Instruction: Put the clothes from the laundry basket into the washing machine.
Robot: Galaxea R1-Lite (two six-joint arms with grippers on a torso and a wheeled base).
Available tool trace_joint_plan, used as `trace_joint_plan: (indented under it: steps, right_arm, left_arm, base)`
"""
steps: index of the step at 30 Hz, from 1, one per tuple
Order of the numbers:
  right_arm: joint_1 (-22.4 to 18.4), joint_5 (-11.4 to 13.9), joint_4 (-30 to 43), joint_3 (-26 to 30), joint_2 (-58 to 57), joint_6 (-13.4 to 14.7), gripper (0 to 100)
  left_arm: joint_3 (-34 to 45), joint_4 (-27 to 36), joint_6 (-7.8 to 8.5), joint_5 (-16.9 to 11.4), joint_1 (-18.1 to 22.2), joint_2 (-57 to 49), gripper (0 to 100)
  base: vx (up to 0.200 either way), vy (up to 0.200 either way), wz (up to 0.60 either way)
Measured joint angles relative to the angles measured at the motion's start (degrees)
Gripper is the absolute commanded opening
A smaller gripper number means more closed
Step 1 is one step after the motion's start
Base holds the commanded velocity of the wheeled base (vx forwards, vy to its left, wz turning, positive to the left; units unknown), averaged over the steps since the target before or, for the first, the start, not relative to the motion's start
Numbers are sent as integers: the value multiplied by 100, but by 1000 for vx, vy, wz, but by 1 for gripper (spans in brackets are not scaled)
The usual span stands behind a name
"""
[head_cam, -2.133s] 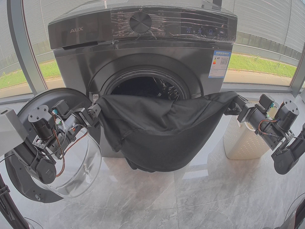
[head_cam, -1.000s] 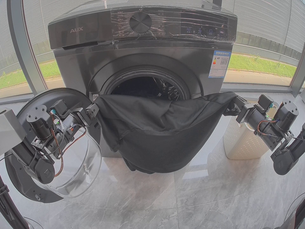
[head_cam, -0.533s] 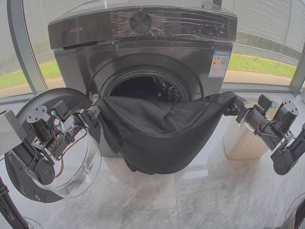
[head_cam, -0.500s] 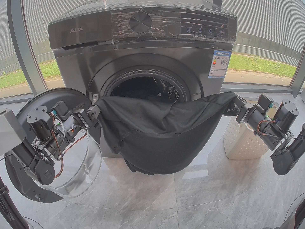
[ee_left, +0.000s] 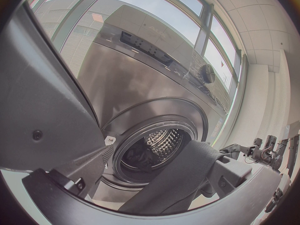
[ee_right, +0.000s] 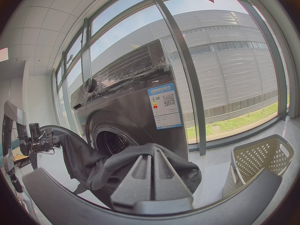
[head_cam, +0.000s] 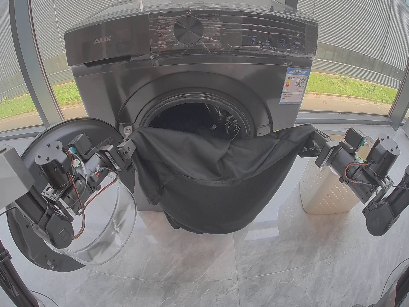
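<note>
Hanging in a deep sag before the open mouth of the washing machine (head_cam: 128,77), the black garment (head_cam: 213,175) looks matte, creased and finely perforated. The left end effector (head_cam: 126,147) is open with an upper corner resting on it, and the right end effector (head_cam: 313,143) pinches the other tightly.

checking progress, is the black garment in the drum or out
Out. The black garment hangs spread before the washing machine opening, resting on the open left gripper and held by the right gripper.
</note>
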Motion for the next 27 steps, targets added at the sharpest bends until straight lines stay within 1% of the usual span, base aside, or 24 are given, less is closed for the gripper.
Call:
trace_joint_plan:
  steps: [8, 9, 23, 27]
  right_arm:
    - [38, -2, 0, 11, 6, 2, 0]
    - [40, -2, 0, 11, 6, 5, 0]
    - [41, -7, 0, 16, 6, 2, 0]
    - [44, -7, 0, 22, 6, 5, 0]
  left_arm:
    - [83, 2, 17, 13, -51, -26, 100]
    - [111, -2, 33, 16, -63, -26, 0]
    - [585, 2, 72, -39, -330, -35, 0]
    - [662, 0, 134, -71, -369, -37, 0]
  base:
    - [0, 0, 0]
    - [0, 0, 0]
    - [0, 0, 0]
    - [0, 0, 0]
